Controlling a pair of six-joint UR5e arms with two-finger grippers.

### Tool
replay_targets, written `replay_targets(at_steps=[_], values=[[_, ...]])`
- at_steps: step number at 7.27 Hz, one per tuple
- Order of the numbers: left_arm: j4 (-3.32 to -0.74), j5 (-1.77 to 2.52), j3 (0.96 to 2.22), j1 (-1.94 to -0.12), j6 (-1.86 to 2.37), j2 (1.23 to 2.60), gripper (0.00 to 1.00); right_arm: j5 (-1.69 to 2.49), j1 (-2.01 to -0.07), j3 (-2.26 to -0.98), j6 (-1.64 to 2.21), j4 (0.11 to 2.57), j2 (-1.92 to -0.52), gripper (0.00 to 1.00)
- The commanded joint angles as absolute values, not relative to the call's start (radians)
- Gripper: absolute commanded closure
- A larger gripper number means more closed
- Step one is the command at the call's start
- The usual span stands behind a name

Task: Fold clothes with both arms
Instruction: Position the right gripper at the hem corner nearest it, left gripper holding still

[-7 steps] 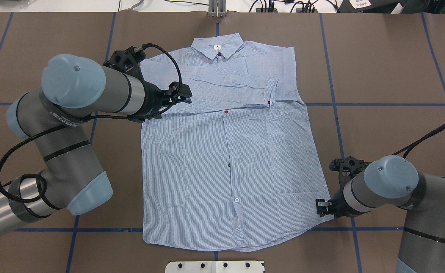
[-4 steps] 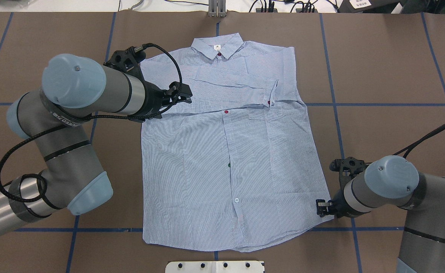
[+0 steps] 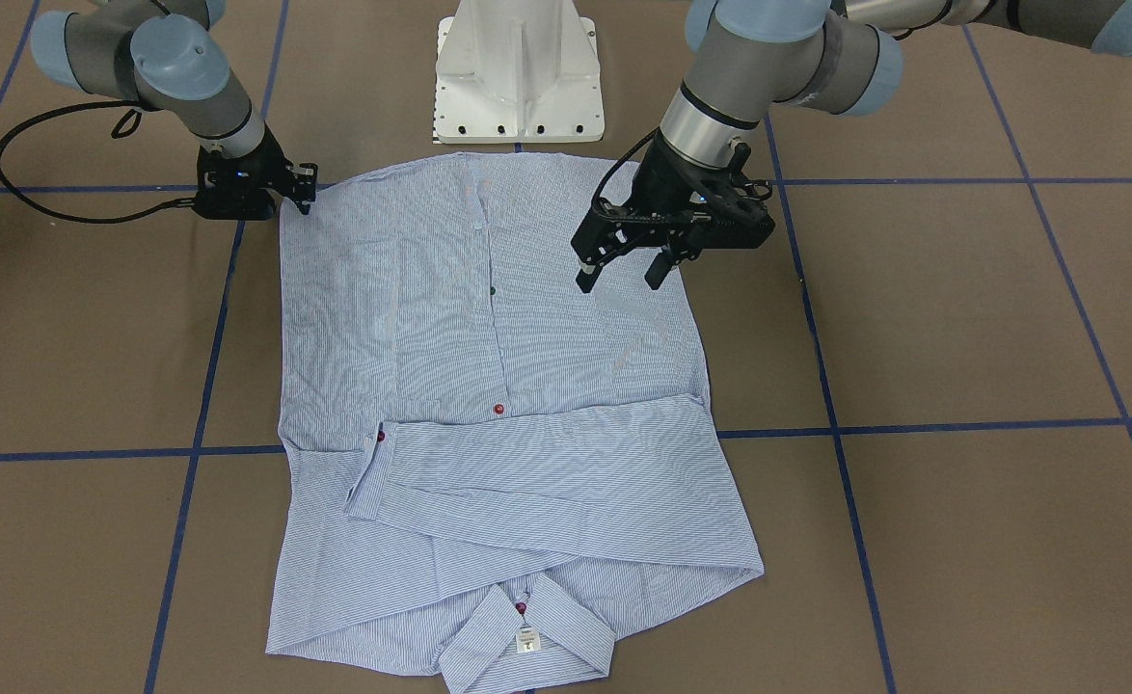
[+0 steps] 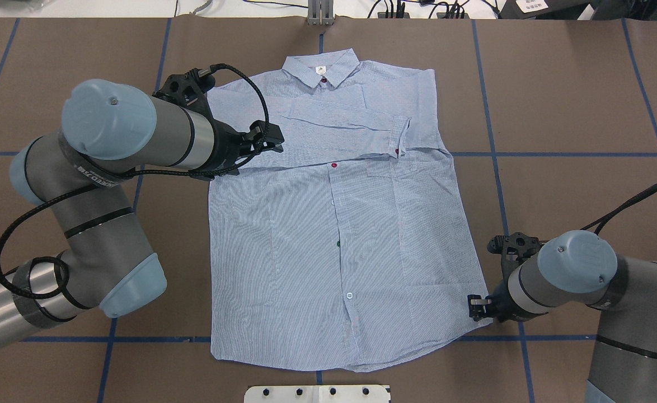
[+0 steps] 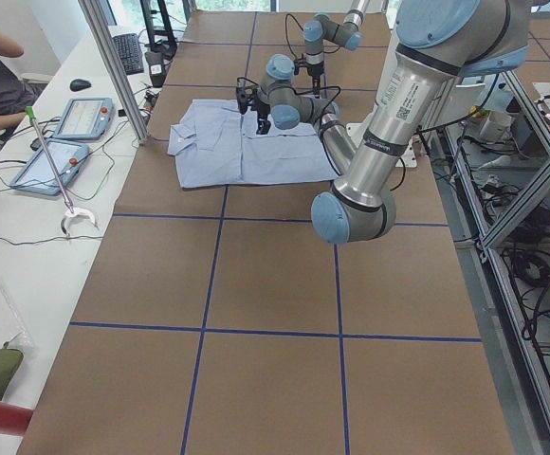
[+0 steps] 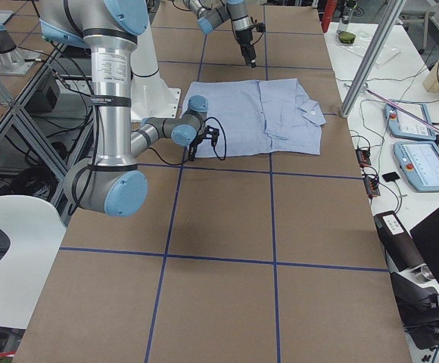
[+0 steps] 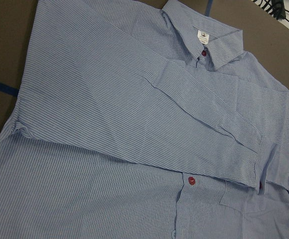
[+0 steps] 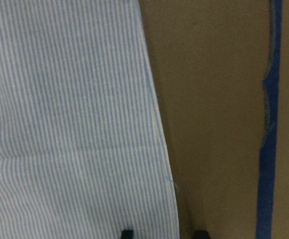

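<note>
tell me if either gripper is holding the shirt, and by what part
Nothing is held. The black left gripper hangs open above the light blue-and-white striped button-up shirt; the right gripper has its jaws apart astride the shirt's side edge near the hem.

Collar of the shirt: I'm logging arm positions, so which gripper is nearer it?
Left. The left gripper hovers by the folded sleeve, near the collar; the right gripper is at the far hem corner.

Table (image 4: 586,84): brown top, marked into a grid by blue tape lines (image 4: 558,154). On it: one light blue striped shirt (image 4: 328,240), flat, front up, sleeves folded across the chest, collar away from the robot. White pedestal base (image 3: 518,67) at the robot's edge.
</note>
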State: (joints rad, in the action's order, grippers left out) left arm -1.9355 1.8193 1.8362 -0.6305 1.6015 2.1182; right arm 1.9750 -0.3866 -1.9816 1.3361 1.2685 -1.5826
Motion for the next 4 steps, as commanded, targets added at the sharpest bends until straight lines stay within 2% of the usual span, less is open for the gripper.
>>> replay_targets(at_steps=[1, 3, 4], values=[[-1.934, 1.819, 1.836, -0.63, 1.601, 2.12, 0.0, 1.98, -0.388, -1.983, 1.336, 1.269, -1.58, 0.68], [-1.934, 1.819, 1.836, -0.63, 1.601, 2.118, 0.0, 1.979, -0.391, -1.994, 1.336, 1.269, -1.58, 0.88], [-1.934, 1.819, 1.836, -0.63, 1.601, 2.118, 0.0, 1.98, -0.39, -1.994, 1.336, 1.269, -1.575, 0.9]])
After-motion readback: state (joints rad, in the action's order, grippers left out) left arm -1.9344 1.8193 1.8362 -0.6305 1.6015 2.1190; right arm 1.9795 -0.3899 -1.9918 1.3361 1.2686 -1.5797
